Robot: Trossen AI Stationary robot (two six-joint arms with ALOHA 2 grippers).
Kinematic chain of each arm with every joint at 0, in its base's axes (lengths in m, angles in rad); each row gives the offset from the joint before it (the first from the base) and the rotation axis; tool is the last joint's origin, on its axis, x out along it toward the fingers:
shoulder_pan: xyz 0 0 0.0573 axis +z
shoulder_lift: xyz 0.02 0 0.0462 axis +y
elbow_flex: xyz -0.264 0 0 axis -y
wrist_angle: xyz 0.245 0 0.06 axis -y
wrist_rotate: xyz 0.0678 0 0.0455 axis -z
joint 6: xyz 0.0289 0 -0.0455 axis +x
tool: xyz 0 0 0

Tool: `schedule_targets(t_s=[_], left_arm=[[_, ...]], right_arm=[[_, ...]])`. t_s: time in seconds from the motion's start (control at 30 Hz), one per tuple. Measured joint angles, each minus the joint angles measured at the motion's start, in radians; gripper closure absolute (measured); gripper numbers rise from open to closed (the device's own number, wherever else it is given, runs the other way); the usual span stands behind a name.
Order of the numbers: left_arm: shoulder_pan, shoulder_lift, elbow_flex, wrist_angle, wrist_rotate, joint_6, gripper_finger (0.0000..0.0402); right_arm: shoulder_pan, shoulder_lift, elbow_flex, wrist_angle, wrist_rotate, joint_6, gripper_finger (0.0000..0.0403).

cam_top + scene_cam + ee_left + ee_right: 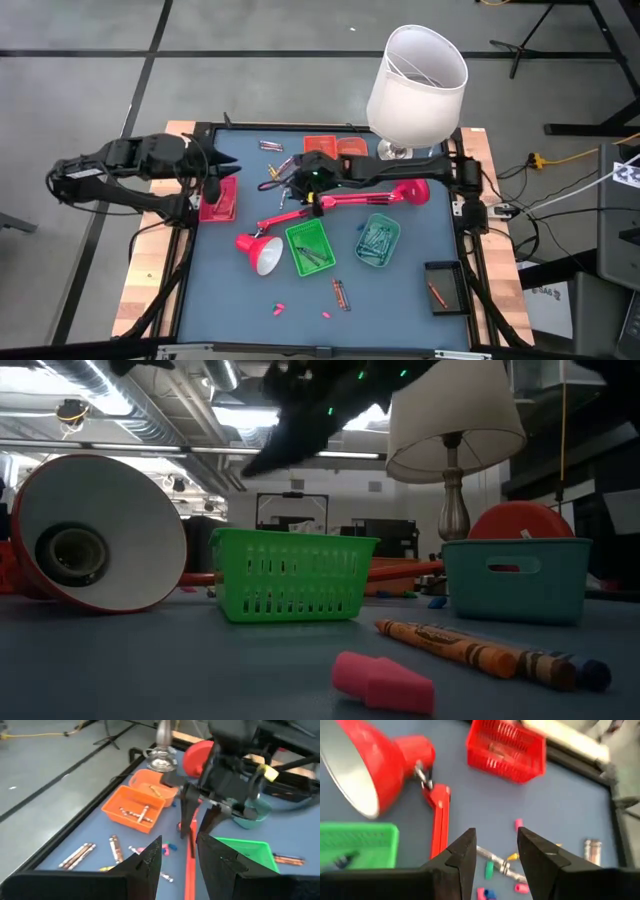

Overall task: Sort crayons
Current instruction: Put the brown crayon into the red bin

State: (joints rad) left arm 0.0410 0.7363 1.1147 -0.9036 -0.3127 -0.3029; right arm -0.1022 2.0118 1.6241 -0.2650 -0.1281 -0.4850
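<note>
The right pincer (496, 851) hangs with fingers apart above loose crayons (497, 865) lying on the tabletop (560, 815) just beyond its tips (long axis crosswise to the gap). The left pincer (179, 855), also apart, waits farther off by the red basket (219, 198).

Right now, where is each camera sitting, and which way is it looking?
High view: above the table, looking straight down; both arms show, the left gripper by the red basket, the right gripper over loose crayons.
Low view: at tabletop height, looking level across; a dark arm hangs overhead.
Left wrist view: on the left wrist, facing the orange tray; its own fingers show.
Right wrist view: on the right wrist, looking down past its own fingers.
Shared: the green basket shows from above and low.
</note>
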Motion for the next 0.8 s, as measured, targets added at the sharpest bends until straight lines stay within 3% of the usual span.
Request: schedule_targets(t_s=[0.23,0.53,0.8], left_arm=[[-0.012,0.009,0.0,-0.004,-0.05,-0.003,0.0291],[-0.012,0.06,-0.001,-0.001,-0.046,-0.005,0.0291],[-0.012,0.088,-0.001,-0.001,-0.045,-0.005,0.0291]], right_arm=[[-0.004,0.144,0.136,-0.07,-0.022,-0.109,0.0269],[-0.003,0.302,0.356,-0.24,-0.022,-0.205,0.0325],[-0.004,0.363,0.4,-0.252,0.031,-0.282,0.0369]])
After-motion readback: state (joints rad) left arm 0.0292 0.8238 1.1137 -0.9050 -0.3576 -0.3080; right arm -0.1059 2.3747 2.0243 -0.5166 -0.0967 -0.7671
